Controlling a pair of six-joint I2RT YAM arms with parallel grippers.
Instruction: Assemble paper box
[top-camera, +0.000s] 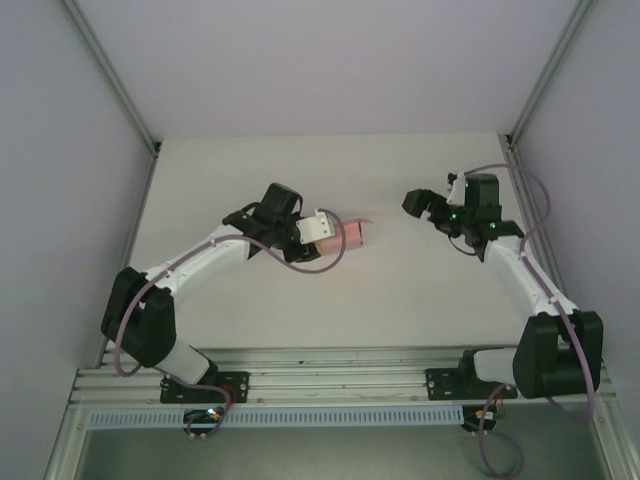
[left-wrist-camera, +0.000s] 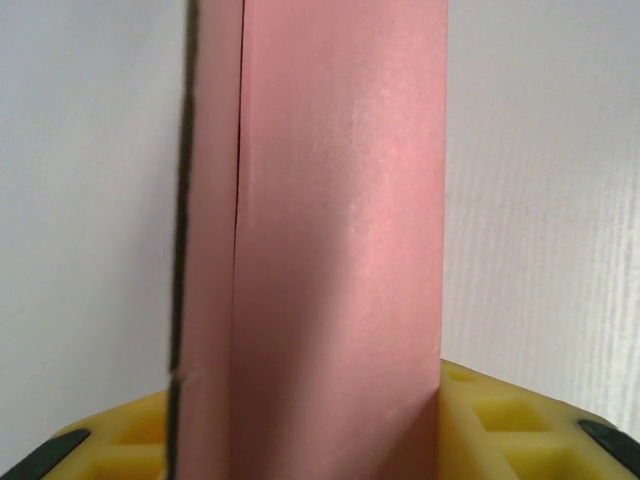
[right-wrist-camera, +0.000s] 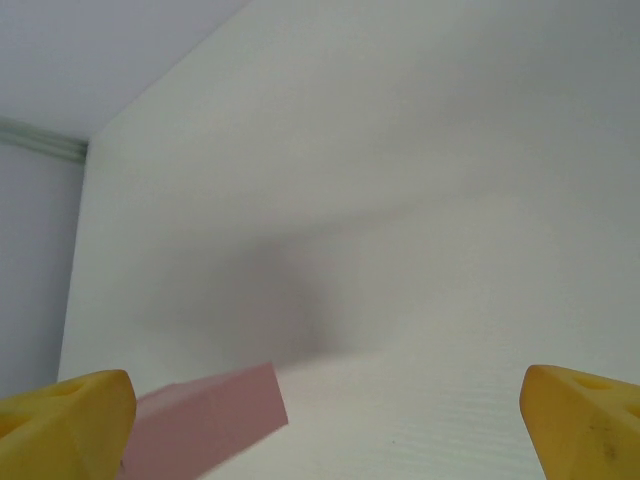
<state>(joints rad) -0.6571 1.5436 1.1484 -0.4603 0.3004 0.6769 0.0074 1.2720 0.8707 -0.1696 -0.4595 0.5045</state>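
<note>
Reaching inward, left claw (top-camera: 328, 228) clamping paper box (top-camera: 352, 233), right claw (top-camera: 418, 205) spread

Bright, even, diffuse light; soft grey shadow on the table (right-wrist-camera: 300, 290); close-ups slightly blurred

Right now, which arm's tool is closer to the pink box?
Left. The left tool is clamped on the paper box, touching it. The right tool hangs open off to the box's right, apart from it, with bare table between.
</note>
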